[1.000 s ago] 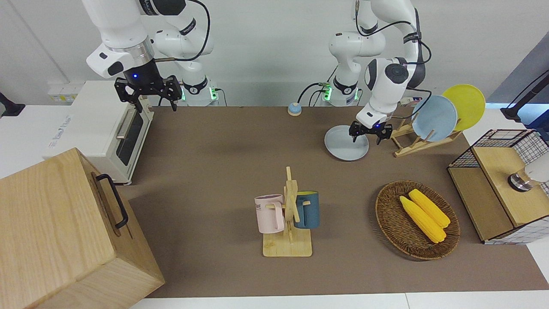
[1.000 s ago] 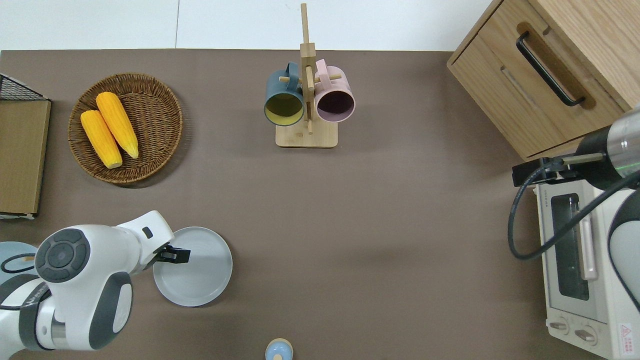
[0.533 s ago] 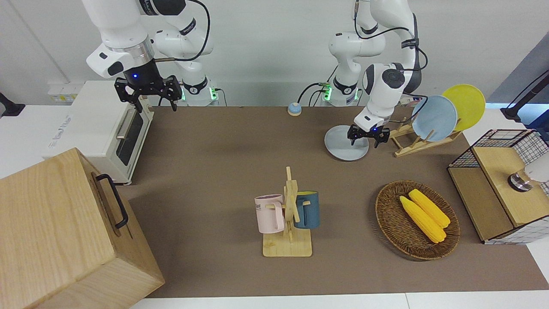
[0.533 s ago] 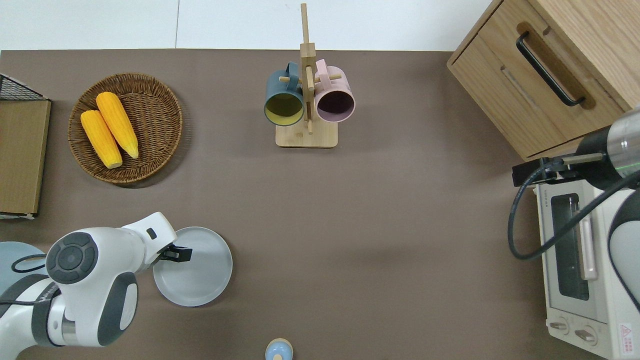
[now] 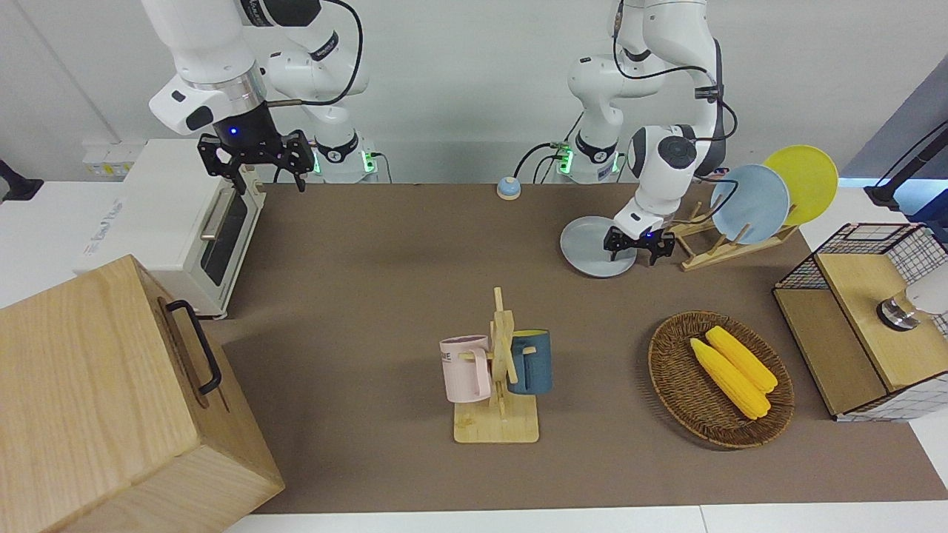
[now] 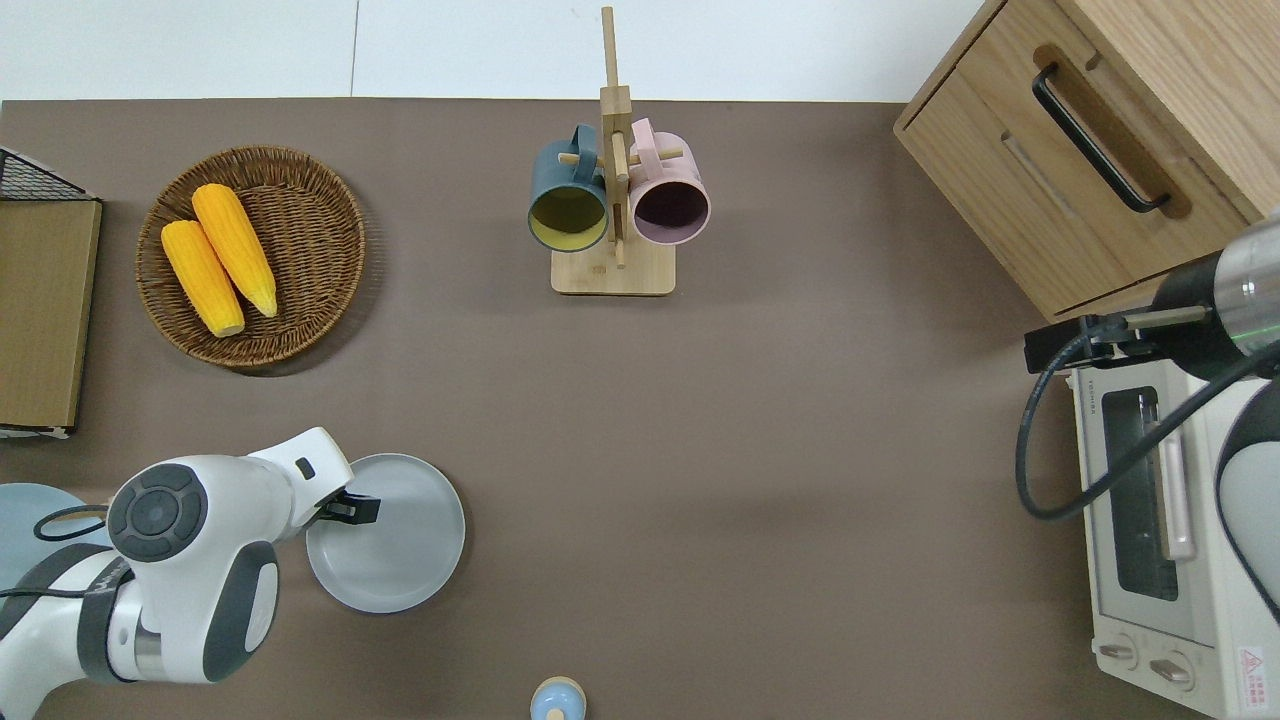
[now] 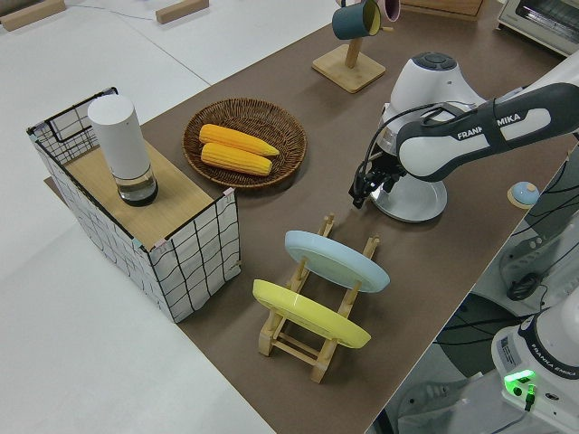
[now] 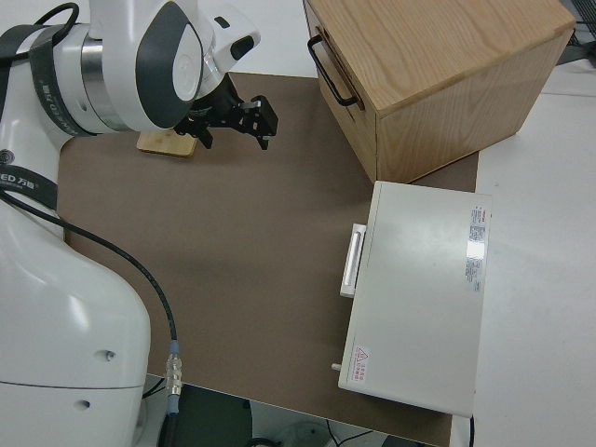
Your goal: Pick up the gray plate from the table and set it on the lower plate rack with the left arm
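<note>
The gray plate lies flat on the brown table, beside the lower plate rack; it also shows in the overhead view and the left side view. My left gripper is open and low over the plate's edge toward the rack, fingers pointing down; it shows too in the overhead view and the left side view. The rack holds a light blue plate and a yellow plate. My right arm is parked, its gripper open.
A mug tree with two mugs stands mid-table. A wicker basket with two corn cobs and a wire crate are at the left arm's end. A toaster oven and wooden cabinet are at the right arm's end.
My left gripper has come down toward the gray plate's edge, staying open. The plate and the right arm have not moved.
</note>
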